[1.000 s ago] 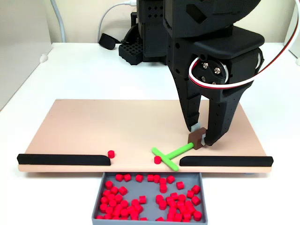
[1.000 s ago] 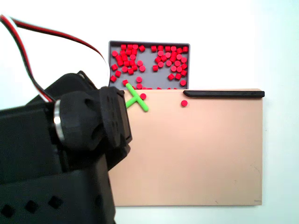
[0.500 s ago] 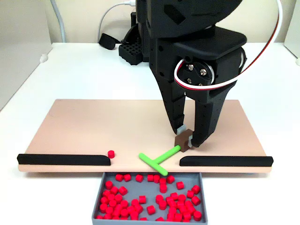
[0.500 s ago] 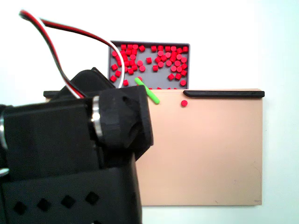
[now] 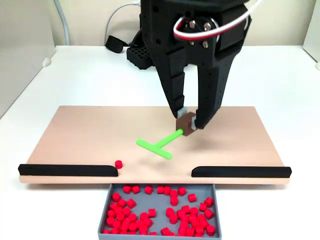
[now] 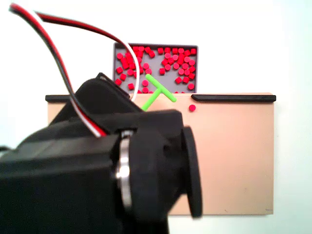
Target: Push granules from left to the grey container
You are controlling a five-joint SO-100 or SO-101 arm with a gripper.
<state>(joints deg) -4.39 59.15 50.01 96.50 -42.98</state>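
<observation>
Lifted and pulled back from the board's front edge, the gripper [image 5: 190, 121] is carrying the green stick [image 5: 156, 146] toward mid-board.

White table [image 5: 90, 82] is bearing a tan board [image 5: 90, 132] with two black strips [image 5: 67, 170]; the grey container [image 5: 107, 206] is sitting just below the gap, holding nearly all granules [image 5: 165, 210]. One granule [image 5: 118, 164] is lying beside the left strip. Fingers are clenching the stick's brown end.

Dozens of granules [image 5: 160, 210] in one grey container [image 5: 106, 210]; one on tan board [image 5: 90, 135]; two black strips [image 5: 67, 170]; one green stick [image 5: 157, 145].

Tool [image 5: 188, 121] downward, fingers clamped, above board.
</observation>
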